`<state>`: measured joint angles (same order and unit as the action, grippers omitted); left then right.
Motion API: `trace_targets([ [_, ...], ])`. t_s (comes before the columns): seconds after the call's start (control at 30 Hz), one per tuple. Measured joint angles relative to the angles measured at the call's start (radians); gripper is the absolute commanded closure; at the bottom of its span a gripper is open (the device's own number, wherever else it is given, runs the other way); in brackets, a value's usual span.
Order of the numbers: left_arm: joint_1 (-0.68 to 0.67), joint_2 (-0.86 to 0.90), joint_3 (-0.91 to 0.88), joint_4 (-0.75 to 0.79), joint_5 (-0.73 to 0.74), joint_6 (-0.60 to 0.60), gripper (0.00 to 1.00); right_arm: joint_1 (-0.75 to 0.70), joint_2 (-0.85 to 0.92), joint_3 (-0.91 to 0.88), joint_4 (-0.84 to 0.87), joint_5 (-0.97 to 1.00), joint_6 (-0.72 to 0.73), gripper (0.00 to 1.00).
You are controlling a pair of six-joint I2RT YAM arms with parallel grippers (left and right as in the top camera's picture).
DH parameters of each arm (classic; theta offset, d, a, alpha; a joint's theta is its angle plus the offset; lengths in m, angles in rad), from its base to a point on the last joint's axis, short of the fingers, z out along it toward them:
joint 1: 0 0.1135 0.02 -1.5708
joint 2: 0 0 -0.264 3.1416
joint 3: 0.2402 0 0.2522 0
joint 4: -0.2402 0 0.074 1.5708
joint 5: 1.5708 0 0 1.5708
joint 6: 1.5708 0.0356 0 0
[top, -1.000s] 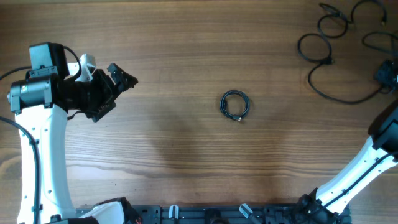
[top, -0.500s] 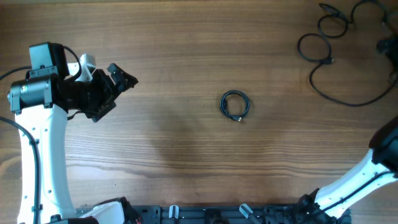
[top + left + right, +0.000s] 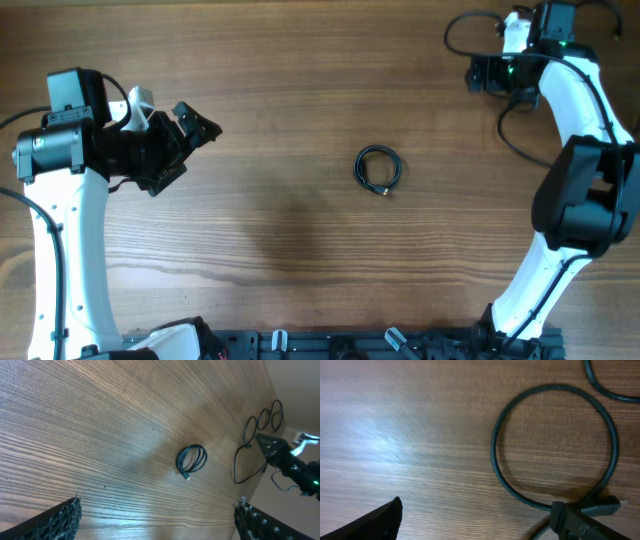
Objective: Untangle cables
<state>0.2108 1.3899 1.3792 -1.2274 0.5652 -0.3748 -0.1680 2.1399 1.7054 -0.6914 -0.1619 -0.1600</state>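
my right arm [image 3: 575, 190] has swung over the frame's upper right. right claw [image 3: 477, 522] now spread wide, empty, above the loose cable loops [image 3: 494, 457]. left claw [image 3: 155, 520] stays wide. coiled bundle [image 3: 378, 168] untouched at centre, so i'd regrasp next.

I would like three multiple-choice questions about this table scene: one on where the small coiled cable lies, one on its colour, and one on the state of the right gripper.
1. Where does the coiled cable lie?
A) near the middle of the table
B) at its left edge
C) at its far right corner

2. What colour is it?
A) white
B) black
C) red

3. The right gripper is:
A) shut on a loop
B) open and empty
C) out of view

Answers:
1 A, the overhead view shows it alone at mid-table.
2 B, its cord is black.
3 B, its fingers stand wide apart and the loose loop lies on the wood.
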Motion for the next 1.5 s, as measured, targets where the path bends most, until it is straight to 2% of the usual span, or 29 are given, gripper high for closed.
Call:
trace_targets([
  [0.13,0.000,0.000,0.000,0.000,0.000,0.000,0.00,-0.001,0.061,-0.002,0.053,0.040,-0.117,0.08],
  [0.17,0.000,0.000,0.000,0.000,0.000,0.000,0.00,-0.001,0.075,-0.002,0.061,0.042,-0.137,0.20],
  [0.2,0.000,0.000,0.000,0.000,0.000,0.000,0.00,-0.001,0.087,-0.002,0.067,0.044,-0.157,0.42],
  [0.23,0.000,0.000,0.000,0.000,0.000,0.000,0.00,-0.001,0.099,-0.002,0.071,0.045,-0.171,0.49],
  [0.3,0.000,0.000,0.000,0.000,0.000,0.000,0.00,-0.001,0.121,-0.002,0.080,0.051,-0.183,0.51],
  [0.33,0.000,0.000,0.000,0.000,0.000,0.000,0.00,-0.001,0.142,-0.002,0.079,0.050,-0.191,0.69],
  [0.37,0.000,0.000,0.000,0.000,0.000,0.000,0.00,-0.002,0.146,-0.002,0.088,0.052,-0.195,0.82],
  [0.43,0.000,0.000,0.000,0.000,0.000,0.000,0.00,-0.002,0.147,-0.002,0.087,0.048,-0.200,0.95],
  [0.47,0.000,0.000,0.000,0.000,0.000,0.000,0.00,-0.001,0.147,-0.002,0.086,0.047,-0.198,0.96],
  [0.7,0.000,0.000,0.000,0.000,0.000,0.000,0.00,-0.004,0.135,0.005,0.007,0.110,-0.182,0.96],
  [0.73,0.000,0.000,0.000,0.001,0.000,0.000,0.00,-0.008,0.130,0.004,-0.008,0.121,-0.180,0.86],
  [0.77,0.000,0.000,0.000,0.000,0.000,0.000,0.00,-0.013,0.125,0.002,-0.020,0.127,-0.174,0.24],
  [0.8,0.000,0.000,0.000,0.000,0.000,0.000,0.00,-0.016,0.118,-0.001,-0.026,0.134,-0.165,0.02],
  [0.9,0.000,0.000,0.000,0.000,0.000,0.000,0.00,-0.023,0.050,-0.003,-0.030,0.145,-0.097,0.00],
  [1.03,0.000,0.000,0.000,0.000,0.000,0.000,0.00,-0.082,-0.055,-0.003,-0.032,0.094,0.124,0.00],
  [1.1,0.000,0.000,0.000,0.000,0.000,0.000,0.00,-0.210,-0.109,0.000,-0.100,0.041,0.224,0.00],
  [1.23,0.000,0.000,0.000,0.000,0.000,0.000,0.00,-0.473,-0.114,-0.004,-0.294,0.066,0.355,0.03],
  [1.37,0.000,0.000,0.000,0.001,0.000,0.000,0.00,-0.541,-0.115,-0.045,-0.337,0.085,0.380,0.06],
  [1.4,0.000,0.000,0.000,0.000,0.000,0.000,0.00,-0.544,-0.115,-0.068,-0.322,0.085,0.383,0.08],
  [1.47,0.000,0.000,0.000,0.000,0.000,0.000,0.00,-0.544,-0.114,-0.169,-0.241,0.085,0.394,0.21],
  [1.5,0.000,0.000,0.000,0.001,0.000,0.000,0.00,-0.544,-0.113,-0.226,-0.196,0.085,0.420,0.24],
])
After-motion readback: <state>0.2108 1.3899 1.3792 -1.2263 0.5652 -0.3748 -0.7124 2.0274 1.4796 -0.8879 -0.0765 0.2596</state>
